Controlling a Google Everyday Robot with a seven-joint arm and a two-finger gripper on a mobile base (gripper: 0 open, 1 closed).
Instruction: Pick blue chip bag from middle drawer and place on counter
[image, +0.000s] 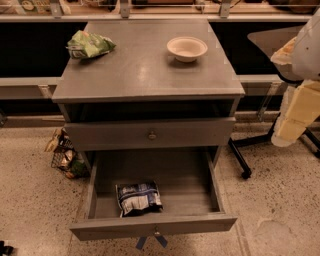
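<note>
The blue chip bag lies flat in the open middle drawer, at the front and left of centre. The drawer is pulled far out over the floor, and its small round knob shows on the front panel. The grey counter is above it. My gripper hangs at the right edge of the view on the white and cream arm, level with the drawer above. It is well to the right of the cabinet and far from the bag. It holds nothing that I can see.
A green snack bag lies at the counter's back left and a white bowl at its back right. The drawer above is nearly shut. A wire basket of snacks sits on the floor at left. A dark table with wheeled legs stands at right.
</note>
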